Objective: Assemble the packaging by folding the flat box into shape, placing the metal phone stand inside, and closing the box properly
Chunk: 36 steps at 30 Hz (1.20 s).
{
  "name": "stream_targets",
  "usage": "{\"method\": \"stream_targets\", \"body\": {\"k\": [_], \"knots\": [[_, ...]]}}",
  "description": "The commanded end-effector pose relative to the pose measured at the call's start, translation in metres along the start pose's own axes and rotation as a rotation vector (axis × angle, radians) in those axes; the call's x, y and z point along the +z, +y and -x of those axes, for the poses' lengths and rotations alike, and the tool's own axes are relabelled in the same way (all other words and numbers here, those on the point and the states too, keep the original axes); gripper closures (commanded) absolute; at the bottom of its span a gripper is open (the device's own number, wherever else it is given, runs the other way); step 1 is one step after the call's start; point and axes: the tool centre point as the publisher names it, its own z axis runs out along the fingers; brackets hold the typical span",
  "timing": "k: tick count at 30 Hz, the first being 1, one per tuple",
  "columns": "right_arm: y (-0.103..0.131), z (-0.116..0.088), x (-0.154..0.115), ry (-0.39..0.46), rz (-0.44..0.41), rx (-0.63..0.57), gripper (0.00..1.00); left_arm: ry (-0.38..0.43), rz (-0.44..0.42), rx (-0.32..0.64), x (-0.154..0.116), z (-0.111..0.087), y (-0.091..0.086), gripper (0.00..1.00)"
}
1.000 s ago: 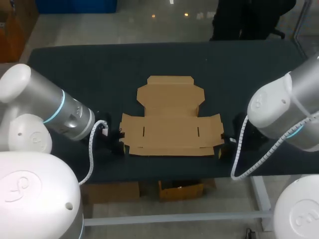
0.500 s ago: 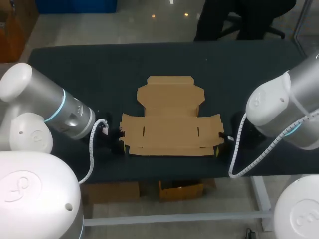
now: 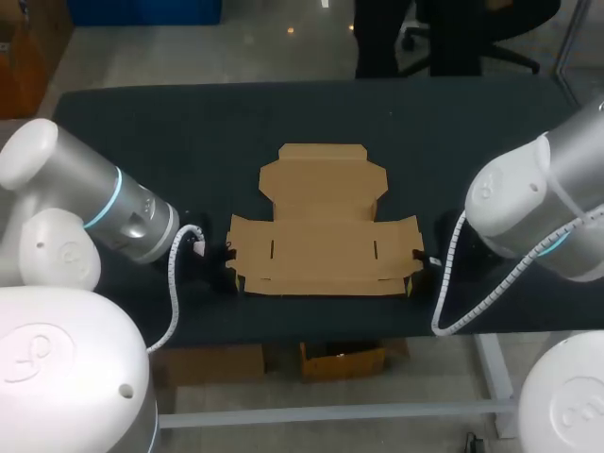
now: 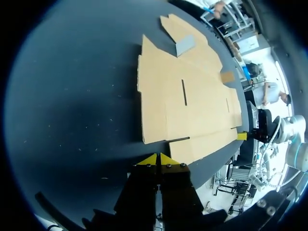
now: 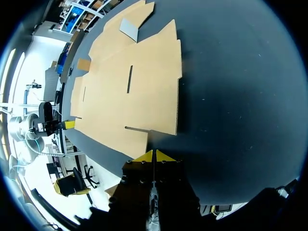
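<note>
The flat brown cardboard box (image 3: pixel 321 236) lies unfolded in the middle of the black table, also seen in the left wrist view (image 4: pixel 187 96) and the right wrist view (image 5: pixel 130 86). A small flap stands up on each side of its far panel. My left gripper (image 3: pixel 229 276) (image 4: pixel 157 159) is shut and empty, its yellow tips at the box's front left corner. My right gripper (image 3: pixel 415 280) (image 5: pixel 154 155) is shut and empty at the front right corner.
The black table (image 3: pixel 142 142) stretches well beyond the box to the back and both sides. Its front edge runs just in front of both grippers. Each wrist view shows the other arm's yellow tip (image 4: pixel 241 136) (image 5: pixel 69 124) across the cardboard.
My right arm has crept slightly left, toward the box's front right corner. The left arm and the box have not visibly moved.
</note>
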Motion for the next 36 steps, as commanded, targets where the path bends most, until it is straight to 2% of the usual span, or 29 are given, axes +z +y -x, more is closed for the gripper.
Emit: {"method": "stream_targets", "body": {"k": [1,36], "knots": [[0.001,0.002,0.0,0.009,-0.004,-0.001,1.0,0.003,0.009,0.005,0.006,-0.003,-0.002,1.0],[-0.006,-0.011,-0.002,0.017,0.013,-0.033,1.0,0.034,0.006,0.01,0.003,-0.009,0.002,1.0]]}}
